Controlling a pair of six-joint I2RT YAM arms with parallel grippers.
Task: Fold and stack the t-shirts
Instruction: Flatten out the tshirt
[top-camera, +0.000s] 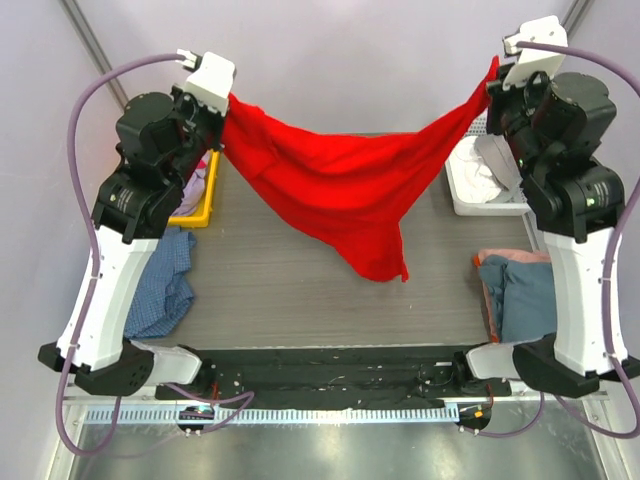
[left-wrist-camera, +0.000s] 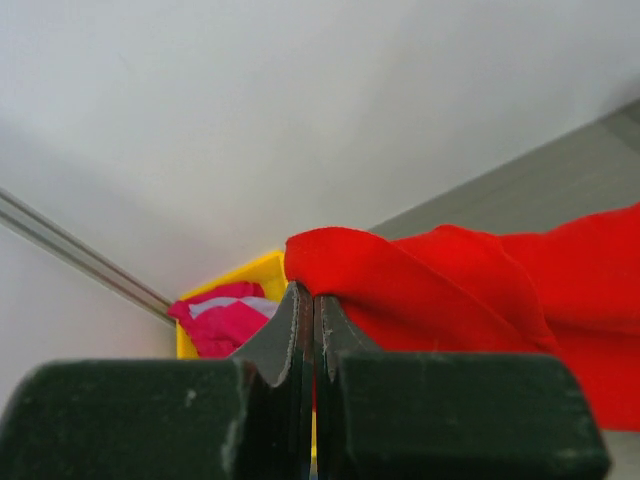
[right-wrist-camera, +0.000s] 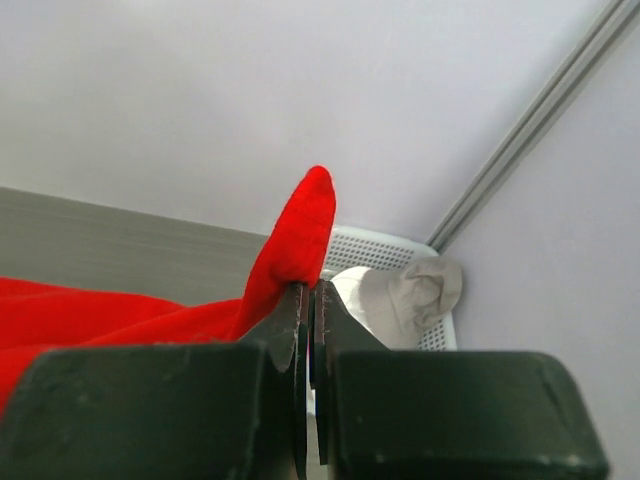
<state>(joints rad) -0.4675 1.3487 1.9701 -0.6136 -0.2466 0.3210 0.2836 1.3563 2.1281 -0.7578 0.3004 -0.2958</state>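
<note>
Top view: red shirt (top-camera: 340, 190) is held in the air over the table (top-camera: 300, 300), strung between left gripper (top-camera: 222, 108) at far left and right gripper (top-camera: 492, 85) at far right, each clamped on a thin edge of it. The middle sags, and whether the lowest tip touches the table cannot be told. Risk: so little cloth is pinched that a pull apart could slip one corner out, and the shirt would be dropped in a heap. If lowered unevenly it would be laid twisted, since cloth is bunched along the left side. Which parts are pinched (shoulder, hem, sleeve) cannot be made out. Left wrist view: jaws are seen pressed together, red cloth bulging just past the tips, the pinch itself hidden behind them. Yellow bin (left-wrist-camera: 250, 272) with pink shirt (left-wrist-camera: 220, 322) lies behind and could be snagged by an outward swing. Right wrist view: jaws are shut on a narrow peak of red cloth with only a small tab past the tips, judged the weaker hold. White basket (right-wrist-camera: 380, 245) with pale cloth (right-wrist-camera: 415, 288) is just behind, garment type unreadable; the rest of the shirt is cut off at the left edge
</note>
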